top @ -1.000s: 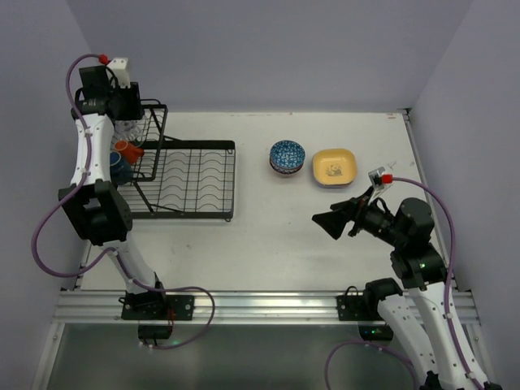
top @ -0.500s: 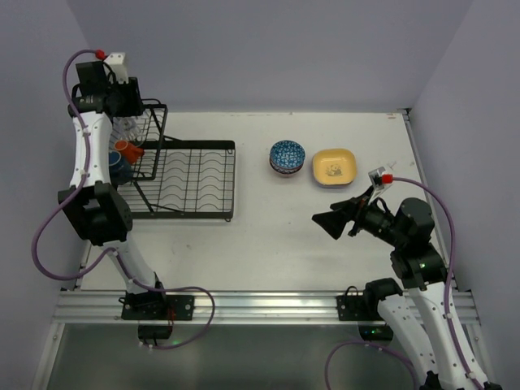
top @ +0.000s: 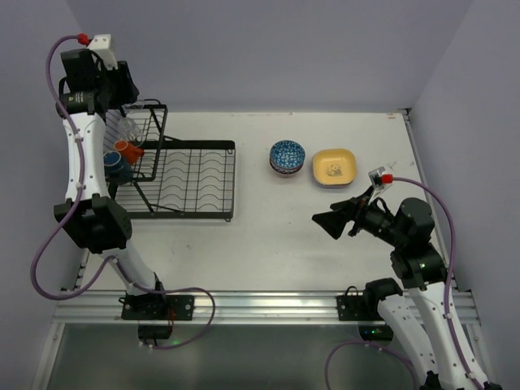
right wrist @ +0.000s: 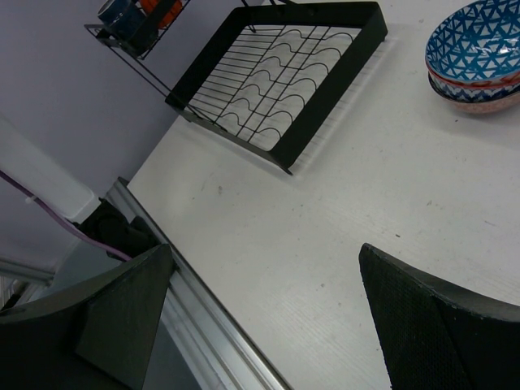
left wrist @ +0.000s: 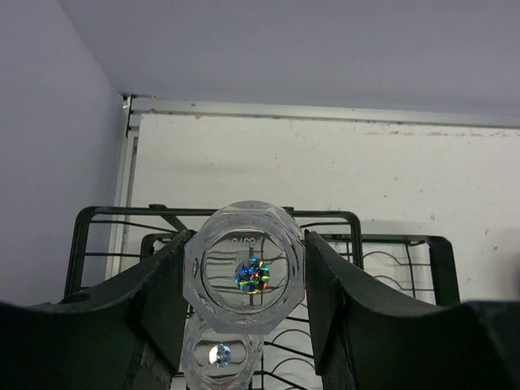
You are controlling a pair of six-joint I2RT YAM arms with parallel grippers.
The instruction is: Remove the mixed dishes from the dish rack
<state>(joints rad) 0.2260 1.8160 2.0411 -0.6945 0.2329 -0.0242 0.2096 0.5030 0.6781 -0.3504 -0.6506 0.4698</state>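
My left gripper (left wrist: 244, 280) is shut on a clear glass (left wrist: 244, 244), which it holds base-toward-camera above the raised basket of the black dish rack (top: 191, 175). In the top view that gripper (top: 122, 93) hangs over the rack's back left corner. A second clear glass (left wrist: 218, 357) stands in the basket just below. An orange mug (top: 127, 149) and a dark blue mug (top: 114, 163) sit in the basket too. My right gripper (top: 331, 221) hovers open over bare table, far from the rack, with nothing between its fingers (right wrist: 126, 313).
A blue-white patterned bowl (top: 287, 154) is stacked on a reddish one, and a yellow rounded-square plate (top: 335, 166) lies to its right. The rack's flat slotted tray (right wrist: 276, 73) holds nothing. Walls close in on the left and at the back.
My left arm has risen and drawn back, lifting the clear glass up out of the basket. The right arm has not moved.
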